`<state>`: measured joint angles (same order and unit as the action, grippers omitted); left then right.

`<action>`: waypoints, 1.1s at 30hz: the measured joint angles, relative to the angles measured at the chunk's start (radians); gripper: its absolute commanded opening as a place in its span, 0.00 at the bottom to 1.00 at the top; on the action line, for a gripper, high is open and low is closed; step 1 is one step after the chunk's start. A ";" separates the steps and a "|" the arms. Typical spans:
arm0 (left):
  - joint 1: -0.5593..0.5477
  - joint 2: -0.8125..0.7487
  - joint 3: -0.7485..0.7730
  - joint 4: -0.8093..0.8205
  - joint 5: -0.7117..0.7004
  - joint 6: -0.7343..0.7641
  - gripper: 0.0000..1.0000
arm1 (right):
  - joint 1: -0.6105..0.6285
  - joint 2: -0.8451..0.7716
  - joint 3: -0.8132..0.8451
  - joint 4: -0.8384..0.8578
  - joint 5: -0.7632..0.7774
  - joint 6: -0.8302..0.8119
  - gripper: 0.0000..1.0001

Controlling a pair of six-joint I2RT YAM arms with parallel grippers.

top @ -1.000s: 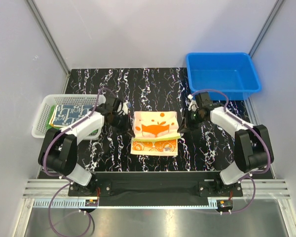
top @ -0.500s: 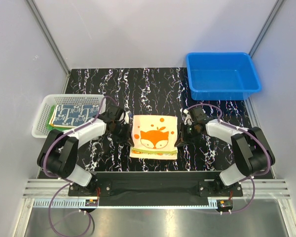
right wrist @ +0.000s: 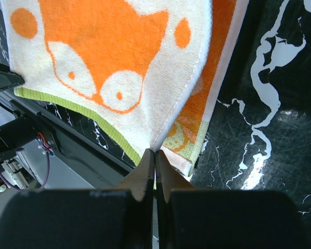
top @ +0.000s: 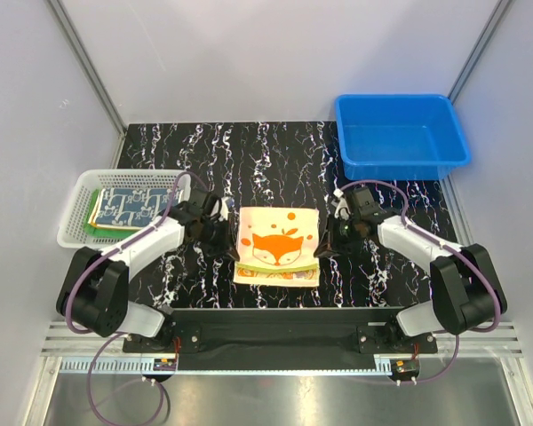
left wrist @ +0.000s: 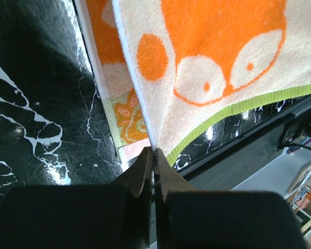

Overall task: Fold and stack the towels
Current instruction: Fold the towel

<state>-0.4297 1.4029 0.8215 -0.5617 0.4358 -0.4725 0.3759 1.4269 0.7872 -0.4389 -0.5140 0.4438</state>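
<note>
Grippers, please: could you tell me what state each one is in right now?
Left gripper: closed on the fox towel's corner.
Right gripper: closed on the fox towel's other corner.

I'm getting a bright, even top view: light is coming down soft from overhead, and the shadows around the fox towel are looking faint and fuzzy. On the left wrist cam I'm seeing a big dark shadow lying on the glossy table left of the towel. The left gripper below the towel is going soft and nearly black. On the right wrist cam the towel's weave is reading sharp and a white glare patch is blooming on the table right of it. The right gripper is blurring out below it too.
</note>
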 measured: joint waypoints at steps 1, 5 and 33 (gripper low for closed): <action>0.000 -0.002 -0.009 0.002 0.002 -0.003 0.00 | 0.000 -0.002 -0.007 0.001 0.000 0.002 0.00; 0.000 -0.005 -0.048 0.005 0.004 -0.008 0.00 | 0.000 -0.011 -0.060 0.014 0.000 0.014 0.00; -0.012 0.015 -0.170 0.093 0.028 -0.023 0.00 | 0.001 -0.043 -0.190 0.087 -0.003 0.040 0.00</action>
<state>-0.4416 1.4178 0.6514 -0.4686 0.4641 -0.4957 0.3771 1.3834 0.5976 -0.3519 -0.5175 0.4839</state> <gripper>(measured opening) 0.012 0.011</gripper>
